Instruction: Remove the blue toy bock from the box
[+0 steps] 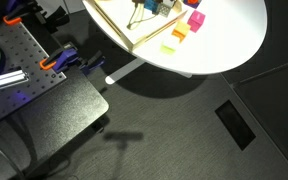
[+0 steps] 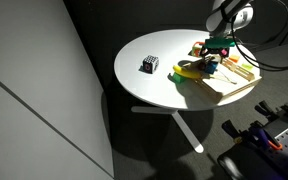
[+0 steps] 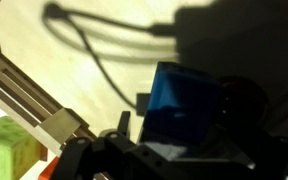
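Observation:
The blue toy block (image 3: pixel 184 100) fills the middle of the wrist view, sitting between my gripper's fingers (image 3: pixel 174 135). The gripper is shut on it, over the pale floor of the wooden box (image 3: pixel 94 40). In both exterior views the gripper (image 2: pixel 216 55) hangs over the box (image 2: pixel 234 82) on the round white table; it also shows at the top edge (image 1: pixel 149 8), over the box (image 1: pixel 119 22). Whether the block touches the box floor is hidden.
A green block (image 3: pixel 4 145) lies beyond the box's wooden rim (image 3: pixel 34 105). On the table beside the box lie a yellow block (image 1: pixel 168 46), an orange block (image 1: pixel 179 32) and a magenta block (image 1: pixel 196 20). A black-and-white cube (image 2: pixel 150 64) stands apart on the table (image 2: pixel 154 90).

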